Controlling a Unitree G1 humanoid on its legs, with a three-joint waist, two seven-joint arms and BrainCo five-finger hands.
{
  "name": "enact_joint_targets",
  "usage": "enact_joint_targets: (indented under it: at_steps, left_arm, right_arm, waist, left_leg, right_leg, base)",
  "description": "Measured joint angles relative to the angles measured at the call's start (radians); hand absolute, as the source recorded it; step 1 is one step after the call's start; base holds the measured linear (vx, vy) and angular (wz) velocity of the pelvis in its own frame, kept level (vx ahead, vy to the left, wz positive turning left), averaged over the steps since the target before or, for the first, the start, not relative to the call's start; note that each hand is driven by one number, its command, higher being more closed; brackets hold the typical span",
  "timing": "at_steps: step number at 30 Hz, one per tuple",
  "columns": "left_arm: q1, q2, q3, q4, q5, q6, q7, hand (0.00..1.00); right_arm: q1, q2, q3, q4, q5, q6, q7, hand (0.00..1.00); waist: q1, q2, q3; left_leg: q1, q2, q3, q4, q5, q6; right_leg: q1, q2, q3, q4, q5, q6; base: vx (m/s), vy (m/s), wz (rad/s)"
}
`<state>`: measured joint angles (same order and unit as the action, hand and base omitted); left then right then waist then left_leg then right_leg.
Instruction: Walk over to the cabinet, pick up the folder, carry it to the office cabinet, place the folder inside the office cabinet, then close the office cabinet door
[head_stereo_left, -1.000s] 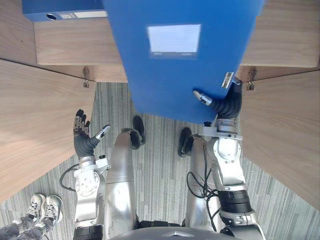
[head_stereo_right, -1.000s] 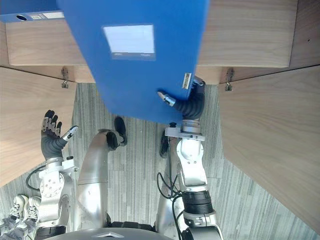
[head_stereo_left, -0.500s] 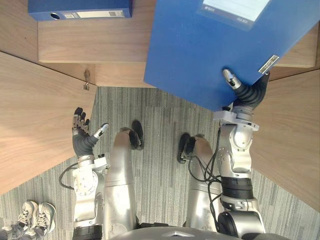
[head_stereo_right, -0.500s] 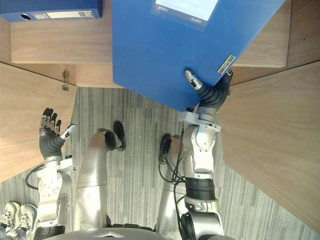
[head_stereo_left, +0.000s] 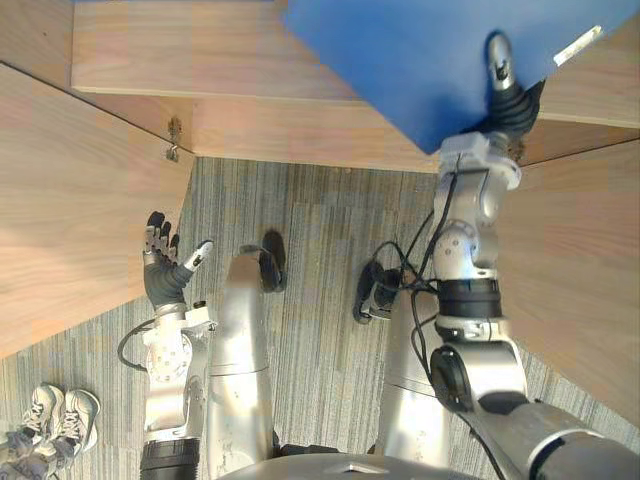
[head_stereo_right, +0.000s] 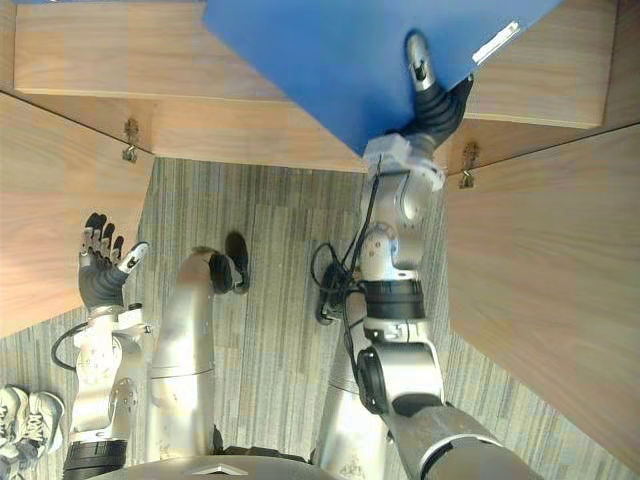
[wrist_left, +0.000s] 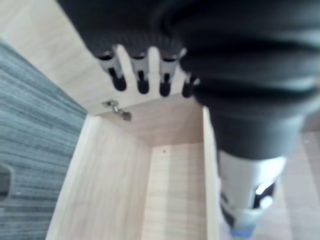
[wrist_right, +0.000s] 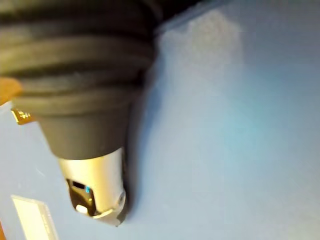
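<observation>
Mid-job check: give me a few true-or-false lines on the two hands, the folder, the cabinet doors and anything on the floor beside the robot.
1. The right hand holds the blue folder up at the cabinet. True.
2. The left hand grips a door. False: it is open, fingers straight, holding nothing.
3. Both cabinet doors are shut. False: the left door and the right door stand open on either side.
4. A person's shoes show on the carpet at the robot's left. True.
</observation>
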<state>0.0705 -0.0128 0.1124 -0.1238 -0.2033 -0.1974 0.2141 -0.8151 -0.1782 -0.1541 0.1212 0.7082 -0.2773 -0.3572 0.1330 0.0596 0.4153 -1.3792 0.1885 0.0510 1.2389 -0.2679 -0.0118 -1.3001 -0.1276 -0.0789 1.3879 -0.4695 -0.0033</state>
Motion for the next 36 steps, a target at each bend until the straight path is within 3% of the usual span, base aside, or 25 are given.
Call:
enact_joint_targets:
  at_steps: [8,26,27,36]
  left_arm:
    - [-0.020,0.010,-0.016,0.049,-0.032,0.000,0.005,0.00]
    - [-0.057,0.031,-0.036,0.108,-0.090,0.000,0.041,0.00]
    - [-0.057,0.031,-0.036,0.113,-0.092,0.000,0.041,0.00]
    - [-0.065,0.031,-0.040,0.146,-0.109,0.001,0.042,0.00]
  right_arm:
    - [-0.158,-0.049,-0.021,0.133,0.163,-0.009,-0.065,1.00]
    - [-0.358,-0.156,-0.101,0.303,0.311,-0.056,-0.074,1.00]
    - [-0.370,-0.157,-0.102,0.319,0.311,-0.057,-0.078,0.00]
    - [-0.426,-0.199,-0.068,0.372,0.347,-0.054,-0.089,0.00]
  waist:
    - [0.006,0.000,0.000]
    - [0.021,0.000,0.000]
    - [0.020,0.000,0.000]
    - [0.020,0.000,-0.001]
  left_leg:
    - [-0.032,-0.004,-0.018,-0.007,0.021,0.005]
    - [-0.077,-0.007,-0.049,-0.046,0.069,-0.016]
    - [-0.078,-0.007,-0.050,-0.046,0.071,-0.019]
    - [-0.088,-0.005,-0.045,-0.075,0.089,-0.026]
  right_leg:
    - [-0.021,-0.006,-0.023,-0.001,0.001,-0.012]
    - [-0.060,-0.013,-0.069,0.001,0.003,-0.041]
    - [-0.061,-0.013,-0.072,0.002,0.001,-0.039]
    - [-0.072,-0.026,-0.090,-0.002,-0.003,-0.050]
  base:
    - [-0.01,-0.006,0.04]
    - [-0.01,-0.007,0.04]
    - [0.00,0.000,0.00]
    - [-0.01,-0.001,0.08]
